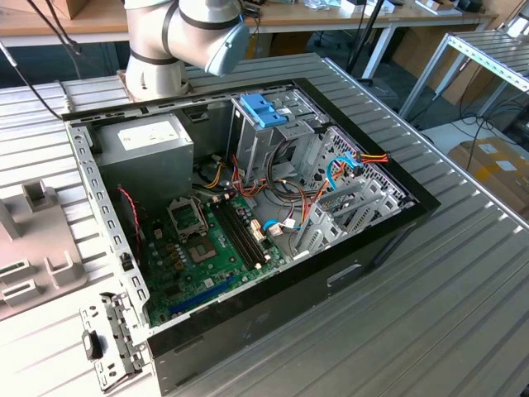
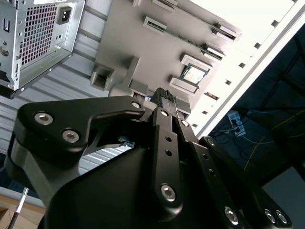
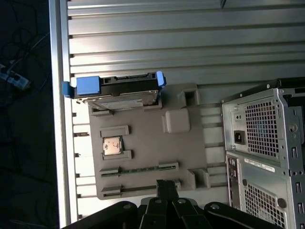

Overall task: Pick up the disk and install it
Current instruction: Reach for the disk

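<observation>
Disk point(image 3: 121, 95) sits in blue rails point(image 3: 86, 86) on the grey tray point(image 3: 147, 143) beside the case point(image 3: 267, 138); end effector point(image 3: 167, 185) clenched empty, well apart; judged dense, rigid, shock-shy, so grip its long side edges.

The arm point(image 1: 161, 50), silver-grey with a light-blue joint cap point(image 1: 230, 45), stands upright at the top edge of the exterior view, while its black gripper point(image 2: 165, 99) point(image 3: 167, 187), seen in both wrist views, hangs in the air, touching nothing.
</observation>
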`<state>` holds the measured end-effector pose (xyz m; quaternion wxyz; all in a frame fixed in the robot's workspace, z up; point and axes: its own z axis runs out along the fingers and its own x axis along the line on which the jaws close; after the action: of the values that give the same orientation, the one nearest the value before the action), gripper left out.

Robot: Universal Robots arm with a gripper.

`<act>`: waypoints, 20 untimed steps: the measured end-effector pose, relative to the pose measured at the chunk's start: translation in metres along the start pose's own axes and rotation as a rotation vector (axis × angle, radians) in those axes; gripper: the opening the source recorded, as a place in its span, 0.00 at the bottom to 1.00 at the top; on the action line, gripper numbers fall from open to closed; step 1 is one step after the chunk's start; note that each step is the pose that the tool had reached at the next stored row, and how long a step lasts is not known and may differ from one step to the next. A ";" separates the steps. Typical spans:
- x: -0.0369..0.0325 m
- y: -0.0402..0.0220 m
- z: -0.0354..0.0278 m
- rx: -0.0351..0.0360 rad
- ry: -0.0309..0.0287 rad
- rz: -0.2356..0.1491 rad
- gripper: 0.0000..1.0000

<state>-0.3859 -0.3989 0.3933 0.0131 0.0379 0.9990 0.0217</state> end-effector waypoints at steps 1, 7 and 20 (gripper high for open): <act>0.0010 -0.0001 0.0000 0.0000 0.0000 0.000 0.11; 0.0089 -0.0007 -0.0003 0.0001 0.0001 0.000 0.11; 0.0262 -0.0020 -0.0008 0.0001 0.0000 0.000 0.11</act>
<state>-0.4123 -0.3989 0.3933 0.0131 0.0379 0.9990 0.0217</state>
